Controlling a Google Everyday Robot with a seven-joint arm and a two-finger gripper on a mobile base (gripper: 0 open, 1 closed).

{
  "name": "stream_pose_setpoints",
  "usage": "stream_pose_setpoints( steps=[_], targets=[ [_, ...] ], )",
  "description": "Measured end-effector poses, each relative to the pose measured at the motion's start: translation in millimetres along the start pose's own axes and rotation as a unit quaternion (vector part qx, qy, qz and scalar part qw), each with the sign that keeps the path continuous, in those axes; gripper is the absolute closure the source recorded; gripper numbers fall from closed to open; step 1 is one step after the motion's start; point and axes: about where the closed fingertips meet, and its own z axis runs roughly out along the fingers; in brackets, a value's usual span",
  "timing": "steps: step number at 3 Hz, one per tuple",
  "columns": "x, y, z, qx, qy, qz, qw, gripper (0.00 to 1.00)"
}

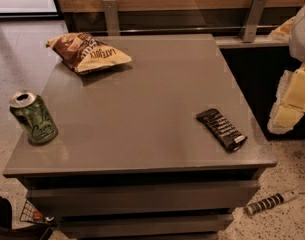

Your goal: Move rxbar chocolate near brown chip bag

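The gripper (pixel 288 104) hangs off the table's (pixel 142 114) right side, wide open and empty, so the chocolate bar (pixel 222 129) lies untouched, far from the chip bag (pixel 87 51).

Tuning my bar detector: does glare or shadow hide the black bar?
Camera view: no glare on the rxbar chocolate, its white lettering shows; brown chip bag casts a small shadow; claw hangs at the right edge, beyond the table.

Black white-lettered rxbar chocolate (pixel 222 129), brown-and-tan brown chip bag (pixel 87 52), cream-yellow pincer (pixel 290 104) at right edge
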Motion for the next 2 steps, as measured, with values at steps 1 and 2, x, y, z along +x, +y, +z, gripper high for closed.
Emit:
stream_pose_setpoints(
  steps=[1, 2],
  targets=[
    [0, 0, 0, 0.0, 0.0, 0.0, 1.0, 0.0],
    [-4, 1, 10, -0.003, -0.024, 0.039, 0.9989, 0.0]
  ],
)
